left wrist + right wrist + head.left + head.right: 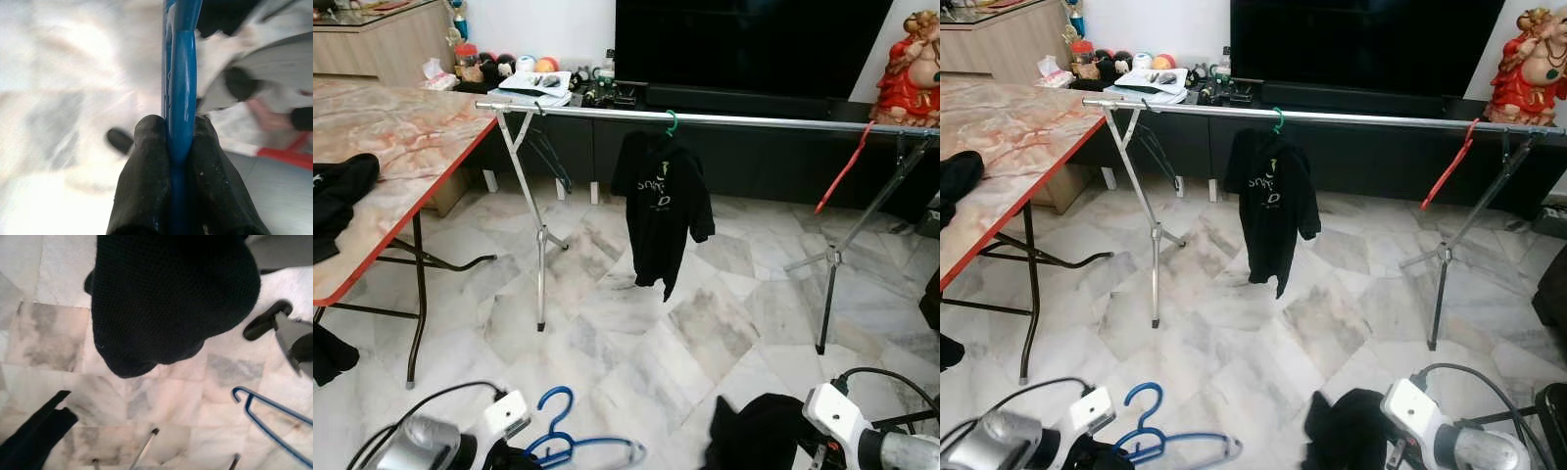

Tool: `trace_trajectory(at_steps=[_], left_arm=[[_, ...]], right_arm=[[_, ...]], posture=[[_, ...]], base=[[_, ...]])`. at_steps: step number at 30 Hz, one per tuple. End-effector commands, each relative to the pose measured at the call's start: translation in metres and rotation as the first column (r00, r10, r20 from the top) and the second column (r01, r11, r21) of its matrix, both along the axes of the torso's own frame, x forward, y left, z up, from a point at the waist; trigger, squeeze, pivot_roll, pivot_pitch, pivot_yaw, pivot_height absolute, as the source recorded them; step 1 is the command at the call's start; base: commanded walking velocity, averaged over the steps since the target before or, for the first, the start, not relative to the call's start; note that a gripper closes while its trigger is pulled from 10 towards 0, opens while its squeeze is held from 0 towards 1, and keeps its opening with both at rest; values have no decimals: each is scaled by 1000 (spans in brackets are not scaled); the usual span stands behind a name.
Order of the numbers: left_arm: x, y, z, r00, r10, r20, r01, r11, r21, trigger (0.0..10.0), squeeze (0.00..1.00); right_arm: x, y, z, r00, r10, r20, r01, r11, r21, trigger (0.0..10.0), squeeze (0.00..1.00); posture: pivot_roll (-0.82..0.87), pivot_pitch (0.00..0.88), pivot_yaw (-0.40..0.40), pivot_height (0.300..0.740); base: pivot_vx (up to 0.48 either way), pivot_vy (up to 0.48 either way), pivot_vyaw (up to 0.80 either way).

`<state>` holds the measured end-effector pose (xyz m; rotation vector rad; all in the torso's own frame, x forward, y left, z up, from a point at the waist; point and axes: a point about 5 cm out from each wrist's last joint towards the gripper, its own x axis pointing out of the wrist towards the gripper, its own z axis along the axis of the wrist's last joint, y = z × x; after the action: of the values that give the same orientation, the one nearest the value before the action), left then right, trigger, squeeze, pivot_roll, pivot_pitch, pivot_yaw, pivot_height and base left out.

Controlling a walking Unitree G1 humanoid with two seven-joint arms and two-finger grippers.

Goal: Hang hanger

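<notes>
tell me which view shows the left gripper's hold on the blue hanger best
The left wrist view: the left gripper has both black fingers pressed on the blue hanger. Both eye views show the hanger's hook and frame, not the grip. The right wrist view shows part of its frame.

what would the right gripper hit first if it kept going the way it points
Probably the black garment, which hangs right across its line in the right wrist view; past that lies the marble floor. How near the cloth is, I can't tell.

Glossy blue plastic hanger (182, 88); matt black knit cloth (171, 298); shiny metal rail (724, 118); polished marble floor (636, 343).
</notes>
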<state>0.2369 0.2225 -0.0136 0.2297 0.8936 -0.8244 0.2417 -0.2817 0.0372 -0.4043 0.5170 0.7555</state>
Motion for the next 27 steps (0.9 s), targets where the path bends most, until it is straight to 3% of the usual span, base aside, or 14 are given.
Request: trace_trajectory(at_steps=[1, 2, 3, 5, 6, 7, 8, 9, 13, 14, 18, 22, 26, 27], left_arm=[[-12, 21, -19, 979, 198, 53, -205, 963, 176, 5804, 0], [-19, 25, -26, 964, 260, 53, -265, 941, 209, 10000, 0], [-27, 30, -33, 938, 342, 58, -345, 907, 242, 10000, 0], [-36, 35, -39, 906, 419, 64, -420, 866, 271, 10000, 0], [-45, 36, -45, 869, 491, 64, -489, 829, 271, 10000, 0], [-54, 36, -50, 847, 528, 62, -523, 806, 277, 10000, 0], [-66, 36, -57, 822, 567, 58, -558, 779, 286, 10000, 0], [-74, 36, -60, 807, 587, 58, -577, 764, 290, 10000, 0], [-84, 40, -64, 765, 637, 91, -631, 714, 305, 10000, 0], [-90, 41, -66, 751, 652, 103, -647, 696, 311, 10000, 0], [-94, 38, -69, 748, 655, 111, -651, 690, 315, 10000, 0], [-96, 35, -70, 759, 642, 111, -639, 699, 321, 10000, 0], [-97, 30, -72, 754, 648, 106, -644, 698, 313, 10000, 0], [-97, 28, -73, 754, 648, 106, -644, 699, 311, 10000, 0]], right_arm=[[12, 2, 7, 980, -167, 104, 158, 984, 87, 0, 0], [16, 4, 6, 962, -239, 135, 225, 968, 112, 0, 0], [19, 5, 5, 932, -331, 146, 309, 938, 155, 2627, 0], [21, 6, 2, 899, -413, 144, 383, 903, 196, 2627, 0], [21, 10, 0, 861, -484, 158, 442, 865, 238, 8471, 0], [21, 13, -3, 803, -580, 140, 523, 797, 303, 10000, 0], [19, 17, -8, 717, -689, 106, 615, 696, 370, 10000, 0], [17, 23, -10, 662, -742, 105, 657, 642, 394, 10000, 0], [11, 42, -12, 591, -800, 104, 693, 570, 442, 10000, 0], [5, 56, -10, 554, -827, 100, 700, 527, 483, 10000, 0], [-2, 71, -5, 518, -850, 95, 709, 489, 508, 10000, 0], [-7, 75, 2, 501, -857, 122, 709, 488, 510, 10000, 0], [-10, 64, 12, 405, -893, 196, 754, 448, 481, 10000, 0], [-10, 65, 16, 402, -895, 192, 752, 443, 489, 10000, 0]], posture=[[60, 29, -14, 740], [62, 26, -14, 740], [62, 24, -13, 740], [59, 24, -10, 740], [58, 20, -1, 740], [64, 17, 5, 740], [66, 14, 11, 740], [62, 11, 16, 740], [58, 4, 21, 740], [58, 0, 30, 740], [64, 0, 30, 740], [67, 0, 24, 740], [70, 0, 19, 740], [69, 0, 19, 740]], base=[[0, 0, 0], [0, 0, 0], [0, 0, 0], [0, 0, 0], [0, 0, 0], [0, 0, 0], [0, 0, 0], [0, 0, 0], [0, 0, 0], [0, 0, 0], [0, 0, 0], [0, 0, 0], [0, 0, 0], [0, 0, 0]])
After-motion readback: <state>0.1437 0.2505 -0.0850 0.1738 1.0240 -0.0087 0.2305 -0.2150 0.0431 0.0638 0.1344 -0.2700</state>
